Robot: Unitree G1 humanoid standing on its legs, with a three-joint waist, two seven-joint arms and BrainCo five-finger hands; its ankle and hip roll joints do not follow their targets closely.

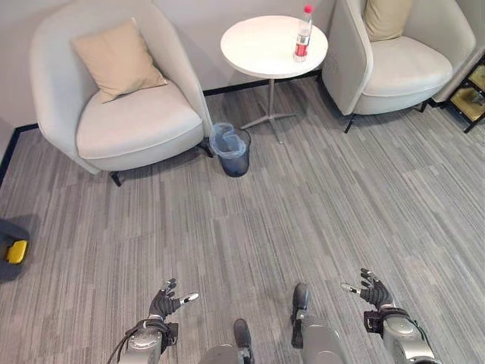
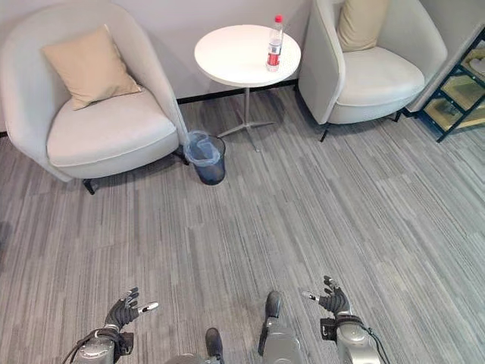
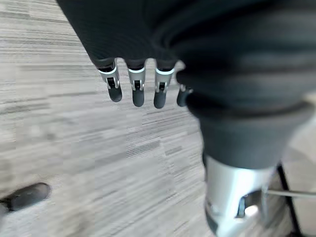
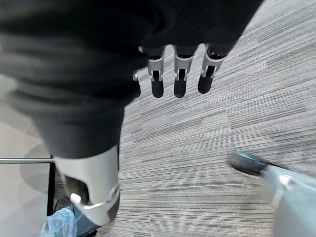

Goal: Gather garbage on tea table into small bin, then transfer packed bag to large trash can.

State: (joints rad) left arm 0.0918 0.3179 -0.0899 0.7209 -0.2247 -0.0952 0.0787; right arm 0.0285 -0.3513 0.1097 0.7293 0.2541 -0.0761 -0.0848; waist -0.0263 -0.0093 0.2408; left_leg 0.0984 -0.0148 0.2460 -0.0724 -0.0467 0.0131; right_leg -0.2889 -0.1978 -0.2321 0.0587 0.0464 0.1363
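A clear bottle (image 1: 303,34) with a red cap and red label stands upright near the right edge of the round white tea table (image 1: 261,49). On the floor to the left of the table's foot stands the small dark bin (image 1: 230,149), lined with a blue bag. My left hand (image 1: 164,302) and right hand (image 1: 373,291) are held high above the carpet, far from the table. Both are open and hold nothing; their fingers (image 3: 138,92) (image 4: 179,82) slant downward. The bin's blue bag (image 4: 58,224) also appears in the right wrist view.
A pale armchair (image 1: 121,121) with a tan cushion (image 1: 117,59) stands left of the table, and a second armchair (image 1: 402,64) right of it. A shelf (image 1: 474,91) is at the far right edge, and a yellow object (image 1: 17,251) at the far left.
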